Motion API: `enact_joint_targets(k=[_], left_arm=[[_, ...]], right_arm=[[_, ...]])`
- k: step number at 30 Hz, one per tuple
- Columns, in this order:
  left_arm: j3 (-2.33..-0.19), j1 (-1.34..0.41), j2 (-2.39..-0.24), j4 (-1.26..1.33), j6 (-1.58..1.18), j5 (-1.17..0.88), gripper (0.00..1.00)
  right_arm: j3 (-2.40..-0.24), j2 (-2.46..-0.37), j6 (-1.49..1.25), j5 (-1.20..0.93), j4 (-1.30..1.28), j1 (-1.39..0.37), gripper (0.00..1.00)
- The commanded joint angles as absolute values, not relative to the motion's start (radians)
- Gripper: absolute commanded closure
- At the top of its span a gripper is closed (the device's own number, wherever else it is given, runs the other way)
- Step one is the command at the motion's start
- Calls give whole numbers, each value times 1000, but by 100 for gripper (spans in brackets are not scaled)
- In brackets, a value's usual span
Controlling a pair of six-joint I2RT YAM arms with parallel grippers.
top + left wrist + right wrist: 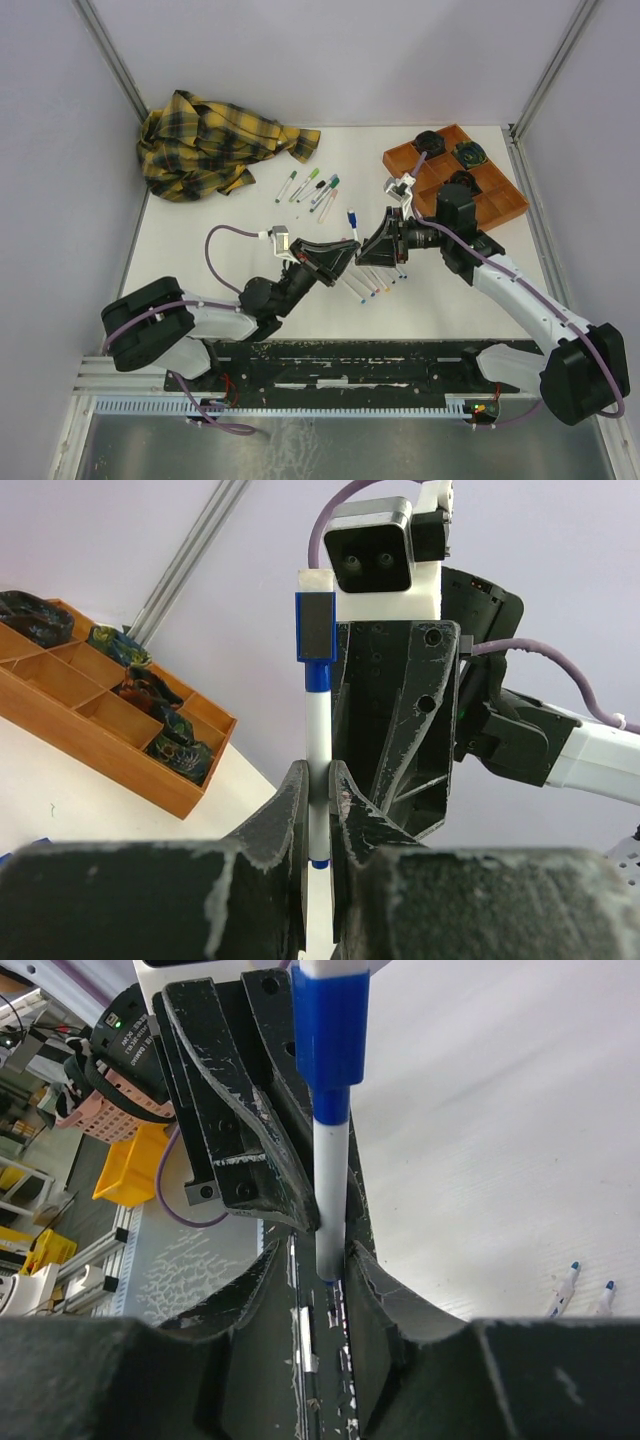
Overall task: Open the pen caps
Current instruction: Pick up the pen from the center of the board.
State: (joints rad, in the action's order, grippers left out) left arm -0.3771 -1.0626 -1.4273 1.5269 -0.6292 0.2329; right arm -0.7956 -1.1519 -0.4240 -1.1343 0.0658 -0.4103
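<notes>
White table (180, 240) carried everything. Left arm (200, 320) and right arm (520, 300) reached in from the near edge and met to the left of the orange tray (497, 205) and nearer the bases than it. The tray sat at the far right corner. A crumpled yellow-and-dark plaid cloth (205, 145) lay well left of the tray, along the same far edge. Some tray compartments held dark round objects (470, 152). The left gripper (318, 790) was pinched on the white barrel of a pen (318, 730), fingers pressing it from both sides, the pen held clear of the table, near the tray's near left corner. The right gripper (322, 1265) faced it tip to tip, jaws narrowly parted on either side of the same barrel near its tail end; whether they pressed on it could not be told. The blue cap (316, 630) sat on the pen's other end, beyond both sets of fingers and touched by neither. Several capped pens (315, 187) lay loose between the cloth and the tray, green and black caps (314, 172) on. A row of pens (378, 285) lay just below the grippers, nearer the bases than the tray, coloured ends showing.
</notes>
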Motion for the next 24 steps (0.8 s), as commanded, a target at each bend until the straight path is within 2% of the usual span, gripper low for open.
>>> enact_joint_targets(k=[1,4,7,8,10,15,18,22,24], left_arm=[[-415,-1066,-1447,1594,-646,234,97],[-419,-1067,-1458,1600,-655,227,97],[-418,-1066,-1463,1608,-662,223,97],[-417,-1068,-1463,1608,-664,221,95],[-412,-1066,-1453,1608,-663,223,89],[-366,-1062,-1401,1592,-682,256,57],[-359,-1038,-1329,1473,-711,246,41],[-441,-959,-1195,1063,-737,118,36],[-488,-930,-1167,956,-721,14,35]], right_arm=[[-845,-1155,-408,-1113,69,-424,66],[-847,-1157,-405,-1111,67,-427,76],[-856,-1160,-375,-1107,33,-429,98],[-864,-1160,-355,-1103,6,-429,100],[-879,-1157,-326,-1096,-31,-429,100],[-910,-1154,-242,-1091,-128,-430,100],[-939,-1151,-150,-1091,-222,-429,100],[-1003,-1145,56,-1069,-434,-429,100],[-1018,-1142,108,-1059,-482,-430,100]])
